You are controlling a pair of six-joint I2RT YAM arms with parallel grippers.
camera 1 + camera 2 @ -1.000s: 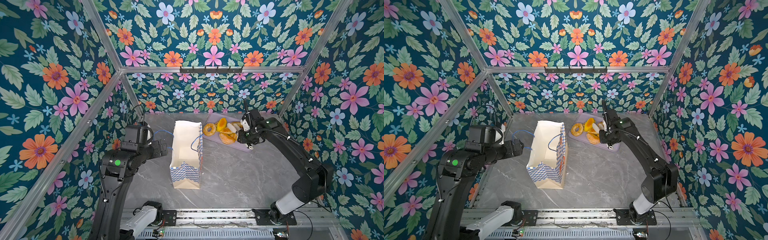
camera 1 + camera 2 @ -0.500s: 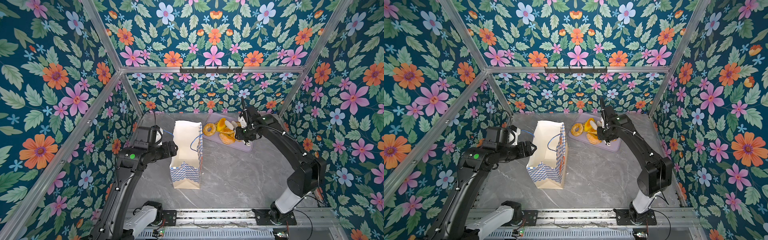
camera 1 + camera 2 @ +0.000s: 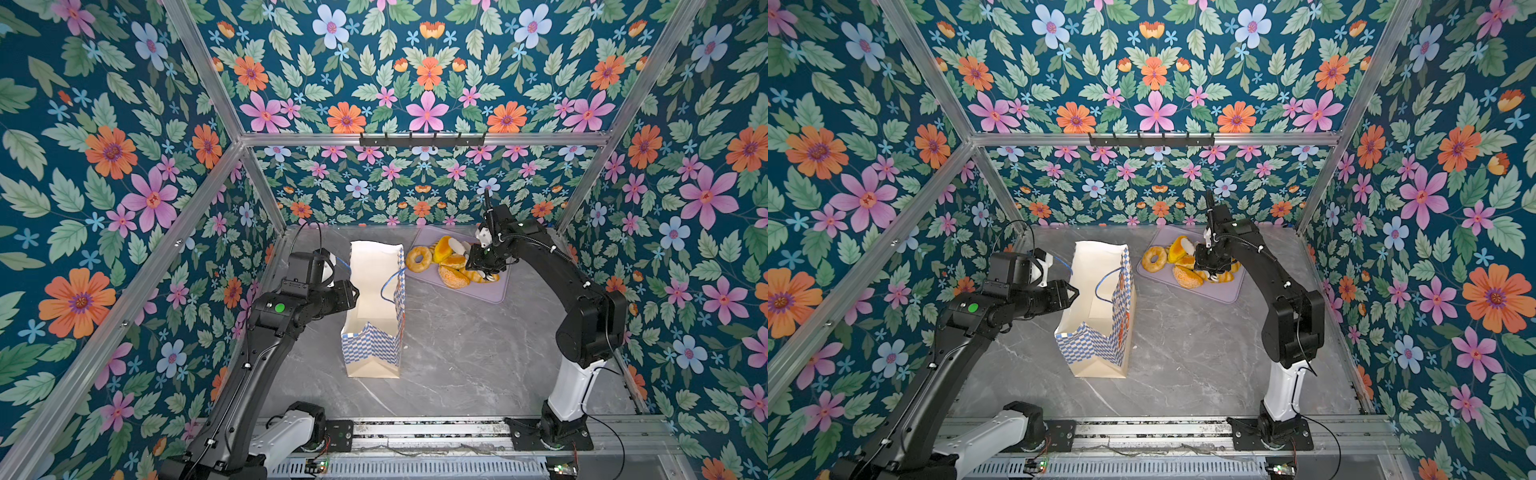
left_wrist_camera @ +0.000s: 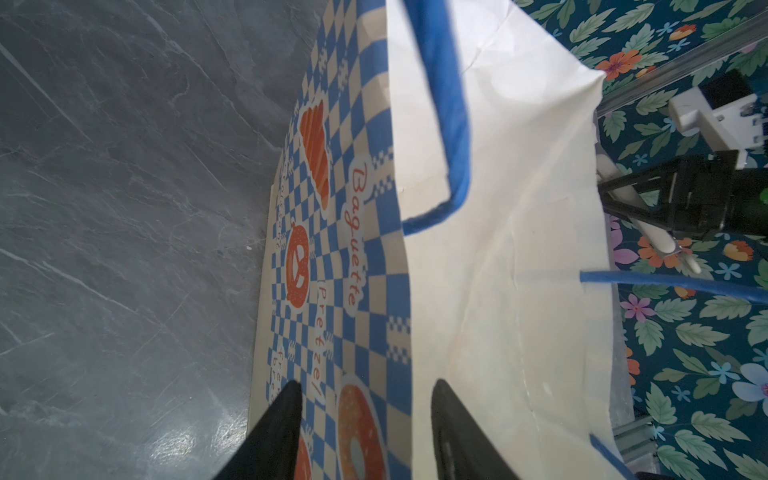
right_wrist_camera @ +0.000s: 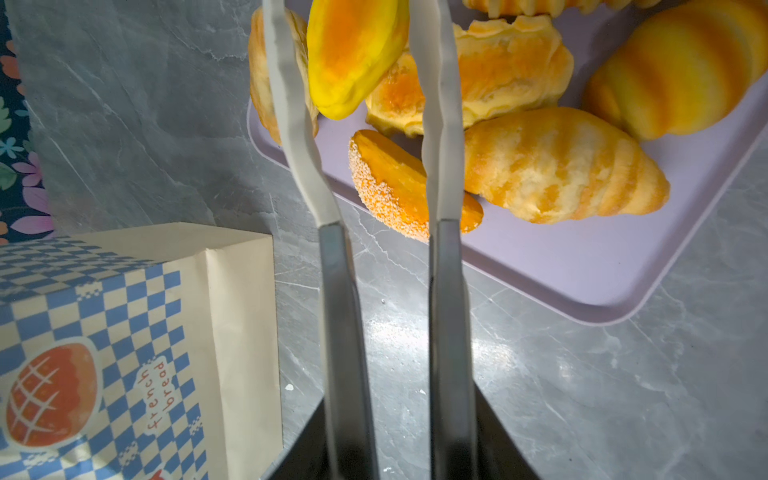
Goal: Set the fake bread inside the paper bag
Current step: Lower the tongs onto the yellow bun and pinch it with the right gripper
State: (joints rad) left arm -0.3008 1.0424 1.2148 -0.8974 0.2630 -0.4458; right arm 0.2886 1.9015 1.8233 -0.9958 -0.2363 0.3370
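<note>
The paper bag (image 3: 374, 345) (image 3: 1096, 345) stands open and upright in the middle of the table in both top views. My left gripper (image 3: 351, 293) (image 4: 363, 384) is open at the bag's left rim. One finger is outside the checkered wall (image 4: 332, 249) and one inside against the white lining, not pinching it. My right gripper (image 3: 473, 261) (image 5: 399, 415) is shut on metal tongs (image 5: 336, 270). The tongs' tips are open and empty over a yellow-orange bun (image 5: 357, 54) (image 3: 442, 248), part of the fake bread, lying among the other pieces on the tray.
The lilac tray (image 3: 494, 291) (image 5: 582, 270) lies at the back right of the bag, holding a ring donut (image 3: 418, 258), a ridged croissant (image 5: 561, 166) and other pastries. The bag's blue cord handles (image 4: 453, 124) hang at its rim. Floral walls enclose the table.
My left arm swung right to the bag's rim and its jaws narrowed around the wall. The right gripper shifted slightly left with the tongs open over the tray.
</note>
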